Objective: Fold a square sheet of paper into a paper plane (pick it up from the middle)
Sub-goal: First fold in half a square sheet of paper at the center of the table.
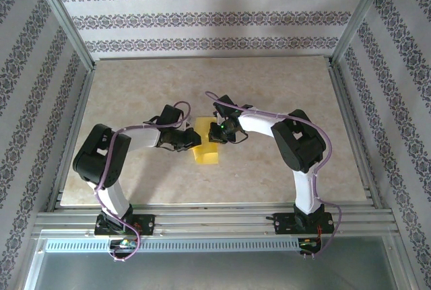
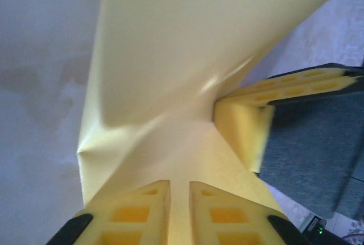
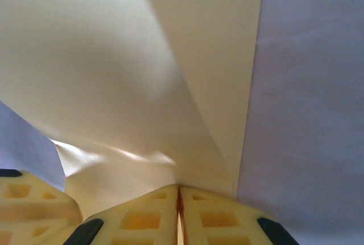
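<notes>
Your right gripper (image 3: 179,191) is clenching the square sheet of paper (image 1: 206,152) over the table's (image 1: 283,81) middle. Whether the left gripper (image 2: 180,183) is pinching it, I cannot tell. You should be keeping both edges aligned.

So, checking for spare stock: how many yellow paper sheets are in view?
1: a thin yellow paper sheet at the beige table's middle, pinched by the right gripper. More could hide beneath it.

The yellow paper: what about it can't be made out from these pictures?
Its full outline and creases: top view, the paper is small, and the left gripper and right gripper cover part of it.
Its edges: both wrist views, cut off by the frame.
Whether the left gripper really pinches it: left wrist view, fingers nearly closed.
</notes>
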`<act>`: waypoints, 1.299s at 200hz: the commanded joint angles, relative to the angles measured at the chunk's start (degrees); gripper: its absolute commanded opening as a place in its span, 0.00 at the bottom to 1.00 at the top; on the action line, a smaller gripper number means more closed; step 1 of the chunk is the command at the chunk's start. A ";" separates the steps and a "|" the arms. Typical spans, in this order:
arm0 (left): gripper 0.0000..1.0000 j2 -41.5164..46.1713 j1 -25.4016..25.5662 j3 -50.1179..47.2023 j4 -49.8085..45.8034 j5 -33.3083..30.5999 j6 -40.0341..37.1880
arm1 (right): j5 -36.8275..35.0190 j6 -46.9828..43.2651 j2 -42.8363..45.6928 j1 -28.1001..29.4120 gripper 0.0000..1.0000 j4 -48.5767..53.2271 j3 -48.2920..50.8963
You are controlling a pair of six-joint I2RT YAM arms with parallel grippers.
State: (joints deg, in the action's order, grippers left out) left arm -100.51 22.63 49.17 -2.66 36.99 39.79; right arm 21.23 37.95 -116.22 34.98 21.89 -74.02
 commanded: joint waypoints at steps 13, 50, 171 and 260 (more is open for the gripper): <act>0.15 -1.08 2.08 -2.12 1.40 -0.50 2.57 | -5.85 1.16 -5.19 -0.37 0.13 2.72 2.21; 0.15 0.17 2.35 -5.31 -0.19 -1.36 1.25 | -6.02 1.48 -5.50 -0.51 0.13 2.89 2.21; 0.16 7.44 7.03 -7.40 2.49 -6.11 6.37 | -6.34 2.56 -6.68 -0.51 0.13 2.96 2.34; 0.14 6.86 7.25 -15.68 7.03 -6.10 8.28 | -6.86 2.89 -7.00 -0.97 0.12 3.03 2.99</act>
State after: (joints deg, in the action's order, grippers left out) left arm -93.62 29.52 37.30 4.08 31.64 46.44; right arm 21.98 40.32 -116.97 34.70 20.56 -74.26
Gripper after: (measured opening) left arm 0.143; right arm 0.125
